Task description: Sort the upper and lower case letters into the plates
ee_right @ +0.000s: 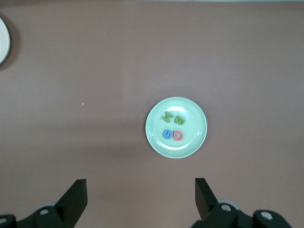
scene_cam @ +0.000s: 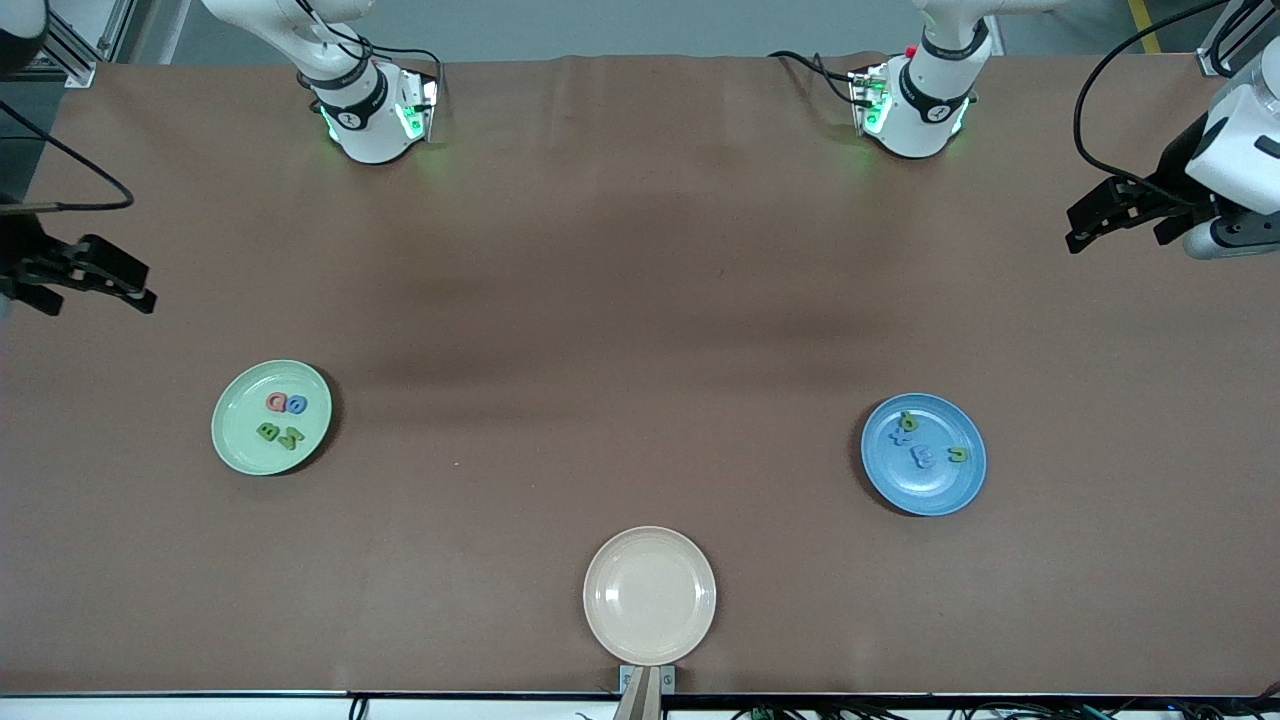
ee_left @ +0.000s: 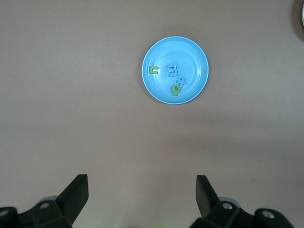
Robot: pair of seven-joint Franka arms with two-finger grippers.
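Observation:
The pale green plate (scene_cam: 240,415) lies toward the right arm's end of the table and holds several letters: a red one (scene_cam: 277,403), a blue one (scene_cam: 297,404) and two green ones (scene_cam: 268,432). The blue plate (scene_cam: 930,490) lies toward the left arm's end and holds several letters too, among them a green p (scene_cam: 908,422) and a green u (scene_cam: 958,455). My left gripper (scene_cam: 1085,222) hangs open and empty over the table's edge at its end. My right gripper (scene_cam: 140,285) is open and empty at the other end. The left wrist view shows the blue plate (ee_left: 190,57) past the left gripper (ee_left: 141,183). In the right wrist view, the right gripper (ee_right: 140,186) stands short of the green plate (ee_right: 194,118).
A cream-beige plate (scene_cam: 650,596) with nothing in it sits near the table's front edge, midway between the two arms' ends. Its rim shows in the left wrist view (ee_left: 302,19) and the right wrist view (ee_right: 2,40). Brown tabletop (scene_cam: 620,350) stretches between the plates.

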